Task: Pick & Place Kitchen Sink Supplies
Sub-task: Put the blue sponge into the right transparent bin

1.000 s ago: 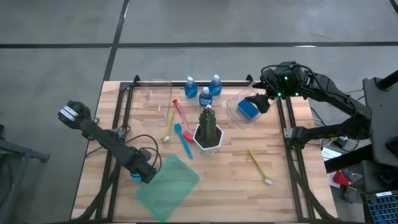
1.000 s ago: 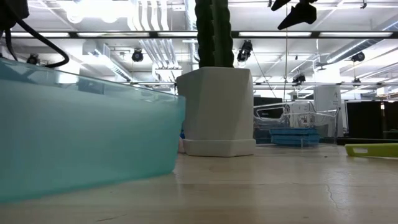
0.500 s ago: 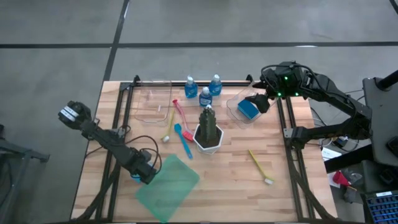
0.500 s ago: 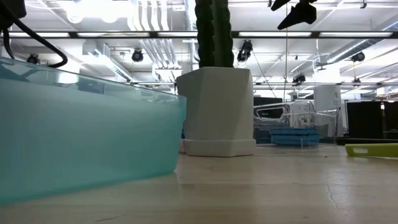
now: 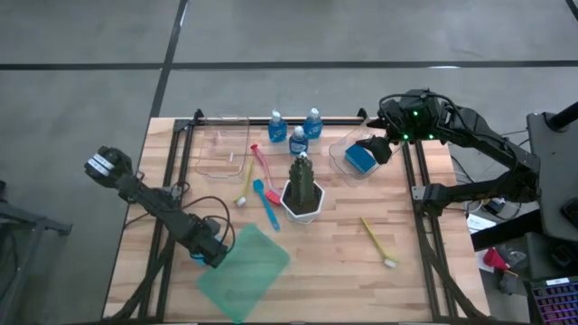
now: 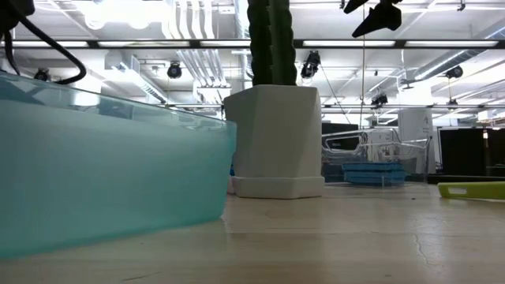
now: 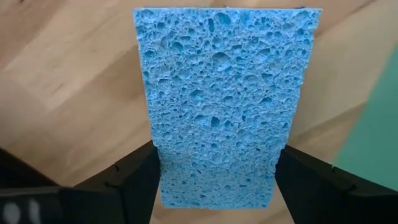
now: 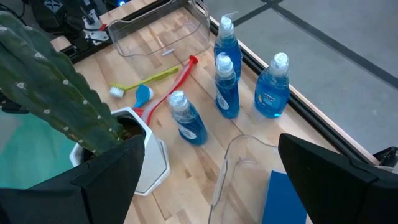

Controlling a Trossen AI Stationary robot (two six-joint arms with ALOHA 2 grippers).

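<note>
My left gripper (image 5: pixel 206 255) points down near the table's near left, beside the green sheet (image 5: pixel 244 266), closed on a blue sponge (image 7: pixel 224 106). Only a blue corner of that sponge (image 5: pixel 197 258) shows in the high view. My right gripper (image 5: pixel 377 147) hangs open and holds nothing, above a clear tub (image 5: pixel 348 155) at the far right that holds another blue sponge (image 5: pixel 359 160). Four blue bottles (image 5: pixel 297 135) stand at the far middle. Red (image 5: pixel 262 167), yellow (image 5: pixel 246 185), blue (image 5: pixel 266 203) and lime (image 5: pixel 379 242) brushes lie on the wood. My left gripper pinches the sponge's two long sides (image 7: pixel 160 168) between its two fingers (image 7: pixel 134 180), at the end nearest the wrist. The fingers come from above, pointing steeply down, one on each side of the sponge. The sponge lies flat over the wooden tabletop.
A dark green cactus in a white pot (image 5: pixel 302 191) stands mid-table among the brushes. An empty clear tub (image 5: pixel 221 144) sits at the far left. A black rail (image 5: pixel 271 119) runs along the far edge. Bare wood lies at the near right, around the lime brush.
</note>
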